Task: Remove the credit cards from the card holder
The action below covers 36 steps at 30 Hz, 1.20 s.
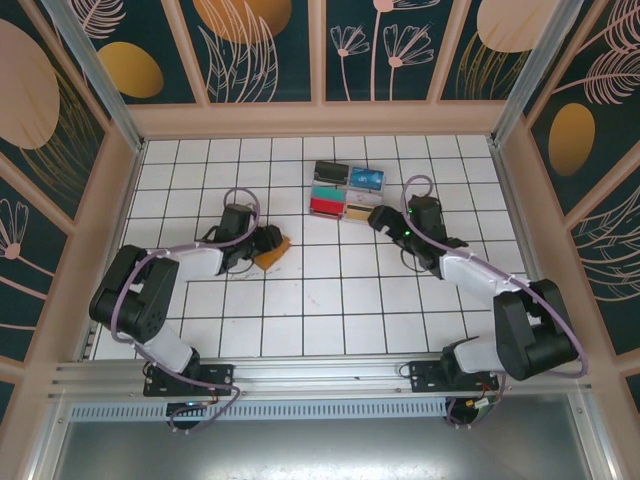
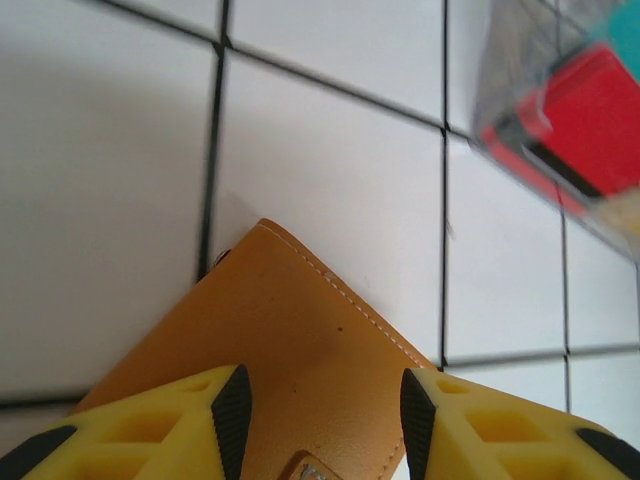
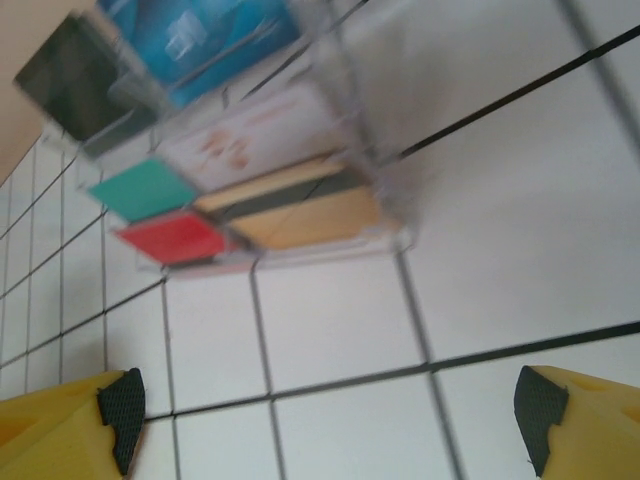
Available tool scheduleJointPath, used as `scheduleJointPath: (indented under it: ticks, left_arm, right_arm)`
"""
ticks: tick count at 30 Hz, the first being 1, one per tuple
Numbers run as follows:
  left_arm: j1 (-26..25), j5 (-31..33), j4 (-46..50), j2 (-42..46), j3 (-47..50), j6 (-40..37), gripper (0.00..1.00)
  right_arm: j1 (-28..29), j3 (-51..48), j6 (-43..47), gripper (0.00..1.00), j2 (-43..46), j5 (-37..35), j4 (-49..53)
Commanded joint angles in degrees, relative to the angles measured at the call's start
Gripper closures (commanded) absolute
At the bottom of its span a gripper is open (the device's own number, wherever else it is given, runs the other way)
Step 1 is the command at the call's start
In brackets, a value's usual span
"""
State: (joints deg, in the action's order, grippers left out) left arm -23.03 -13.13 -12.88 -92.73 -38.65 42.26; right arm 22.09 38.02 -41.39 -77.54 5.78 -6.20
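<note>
While flat, tan stitched card holder

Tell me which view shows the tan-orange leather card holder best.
The left wrist view: the tan-orange leather card holder lies close up, stitching sharp, between the left gripper's fingers. The top external view shows the card holder as a small tan patch at that gripper's tip.

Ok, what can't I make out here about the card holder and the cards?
- Card holder inside: left wrist view, its tan cover faces the camera, hiding any cards.
- Left gripper grip: the frame's bottom edge cuts off the contact; in the top view the gripper itself covers it.
- Card stacks print: right wrist view blurred, top view too small.
</note>
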Motion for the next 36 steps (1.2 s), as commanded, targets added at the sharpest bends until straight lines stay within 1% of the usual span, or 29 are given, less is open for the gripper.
scheduleJointPath:
  ticks: [1,3,5,8,10,12,14,15,18,24,30,32,34,36]
  left_arm:
    - [-3.44,-5.71,8.51,-0.08,4.34,6.10,0.52]
    - [-3.60,-4.91,10.65,2.67,2.62,4.88,0.51]
    - [-3.60,-0.59,15.37,5.24,-1.15,1.96,0.47]
    - [-3.05,3.22,20.88,6.24,-6.39,-2.09,0.43]
    - [-2.28,4.60,22.14,6.03,-7.77,-3.58,0.42]
    - [-1.31,5.78,22.33,5.02,-8.09,-5.35,0.44]
    - [-0.47,9.20,22.46,3.66,-8.04,-7.19,0.48]
    - [-0.28,9.81,22.40,3.16,-7.91,-7.66,0.50]
    - [-0.09,7.69,21.93,1.91,-7.06,-8.81,0.50]
    - [-0.17,5.48,23.63,1.28,-4.24,-8.77,0.46]
    - [-0.79,-1.29,21.30,3.66,-0.65,-7.68,0.49]
    - [-1.02,-4.52,19.65,4.88,0.84,-6.96,0.51]
    - [-1.39,-9.04,17.07,5.85,3.08,-6.55,0.53]
    - [-1.83,-10.53,15.64,6.24,4.76,-6.28,0.55]
  right_arm:
    - [4.79,-0.05,-4.63,0.03,-0.76,-2.14,-2.32]
    - [7.36,-0.18,-6.31,0.04,-1.42,-0.60,-4.45]
    - [8.92,-0.49,-8.58,0.05,-2.55,1.83,-7.53]
    - [11.48,-0.49,-12.31,0.08,-4.89,4.89,-11.38]
    - [13.51,-0.24,-14.20,0.09,-6.38,6.22,-13.72]
    - [15.51,0.50,-15.73,0.11,-8.20,7.16,-14.76]
    - [17.25,1.41,-17.15,0.13,-10.40,8.09,-15.49]
    - [17.71,1.77,-17.75,0.14,-11.30,8.34,-15.86]
    - [18.93,2.64,-19.02,0.16,-13.09,8.55,-16.43]
    - [19.64,4.62,-18.61,0.16,-15.15,9.03,-14.94]
    - [19.66,5.81,-17.68,0.16,-15.17,8.11,-12.94]
    - [19.66,6.01,-17.50,0.16,-15.43,8.57,-12.63]
    - [19.56,6.14,-17.37,0.16,-15.91,9.77,-12.52]
    - [19.25,6.83,-15.89,0.16,-16.55,12.19,-11.14]
